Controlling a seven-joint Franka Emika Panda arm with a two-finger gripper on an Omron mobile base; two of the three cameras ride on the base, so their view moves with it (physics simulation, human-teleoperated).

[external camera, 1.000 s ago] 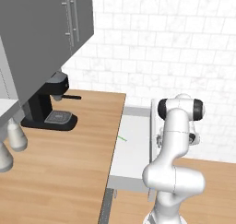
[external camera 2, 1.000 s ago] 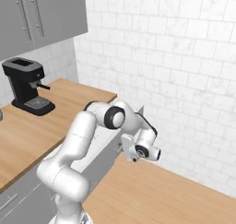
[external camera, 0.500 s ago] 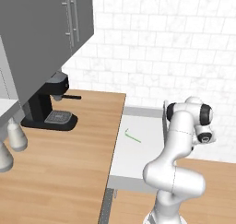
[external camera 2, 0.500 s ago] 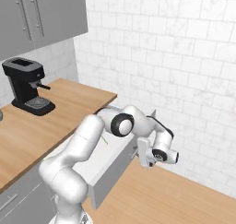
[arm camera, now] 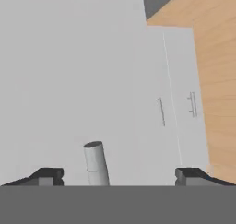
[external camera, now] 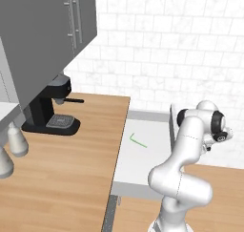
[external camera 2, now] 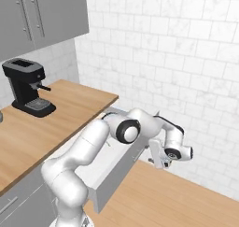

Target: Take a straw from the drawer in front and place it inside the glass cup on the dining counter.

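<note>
Drawer (external camera: 143, 171) pulled open beside the wood counter (external camera: 71, 154), so opening looks done. Gripper (arm camera: 119, 174) at the drawer front, jaws wide, holding nothing. Straw (external camera: 137, 140) lies in drawer, untouched. Left: pick straw, carry, put in cup.

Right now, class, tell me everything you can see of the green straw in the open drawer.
The straw is a thin, bright green stick with a short bend at its far end, like a flexible drinking straw. It lies flat and slanted on the pale grey-white floor of the open drawer, near the drawer's back left part beside the wooden counter. Nothing else touches it; the tool is off to the drawer's right.
</note>
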